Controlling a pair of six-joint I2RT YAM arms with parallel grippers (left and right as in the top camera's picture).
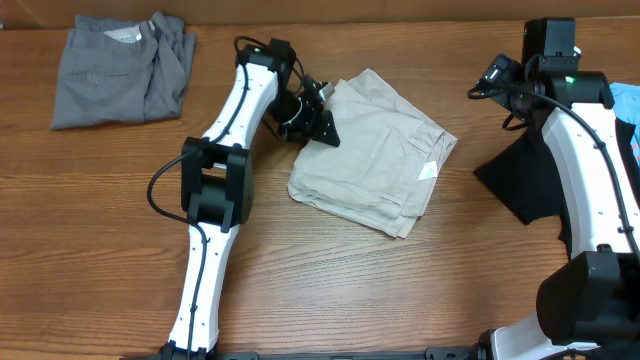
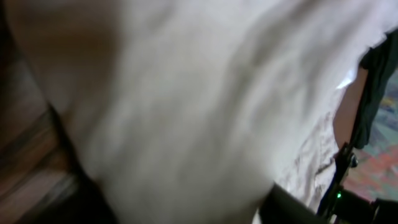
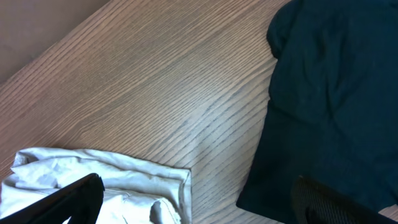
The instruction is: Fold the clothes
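Among the garments overhead are grey shorts (image 1: 122, 70) folded at ten o'clock and judged done, beige shorts (image 1: 375, 150) half-folded near centre with the left gripper (image 1: 322, 118) at their eleven-o'clock edge, and a black T-shirt (image 1: 515, 185) unfolded at three o'clock. In the left wrist view only blurred pale cloth is shown, so that pincer's state cannot be told. In the right wrist view the right gripper (image 3: 199, 208) is seen released and empty, with the T-shirt at two o'clock.

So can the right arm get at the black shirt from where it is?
Probably yes: the shirt lies right beside the right arm, nothing sits on top of it, and the open jaws hang high beside its edge.
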